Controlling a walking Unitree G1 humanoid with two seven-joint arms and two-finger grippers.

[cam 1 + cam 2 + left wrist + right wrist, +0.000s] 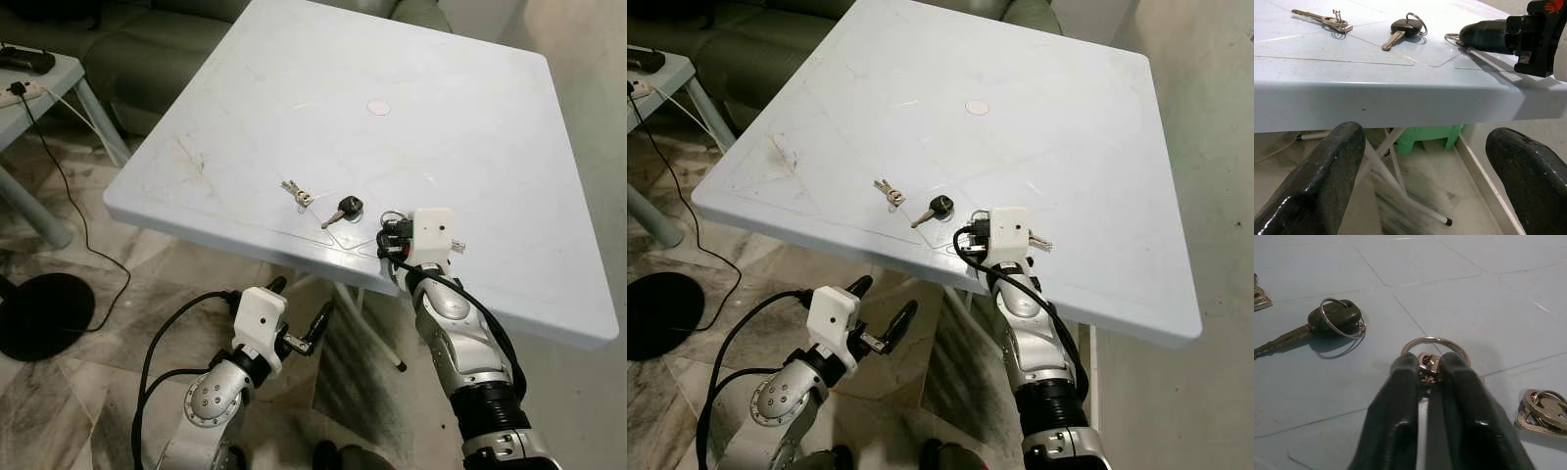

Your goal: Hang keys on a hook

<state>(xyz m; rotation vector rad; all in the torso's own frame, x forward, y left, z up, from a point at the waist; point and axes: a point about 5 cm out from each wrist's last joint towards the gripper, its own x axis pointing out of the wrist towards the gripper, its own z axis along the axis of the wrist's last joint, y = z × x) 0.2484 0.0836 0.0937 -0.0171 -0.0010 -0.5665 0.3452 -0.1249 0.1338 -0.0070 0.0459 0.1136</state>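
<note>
Four key sets lie on the white table [470,127]. The right gripper [1426,377] pinches the ringed keys [1433,358]; the left gripper [1425,166] hangs spread wide below.

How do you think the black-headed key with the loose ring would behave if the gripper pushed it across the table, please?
The black-headed key lies flat on the smooth table, so it would probably slide, not roll. It looks small and thin, hence likely light. Its ring hangs loosely through the head, so it would likely flop and swing when lifted.

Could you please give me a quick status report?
Right gripper shut on silver key ring on white table. Left gripper open below table edge. Black-headed key nearby.
</note>
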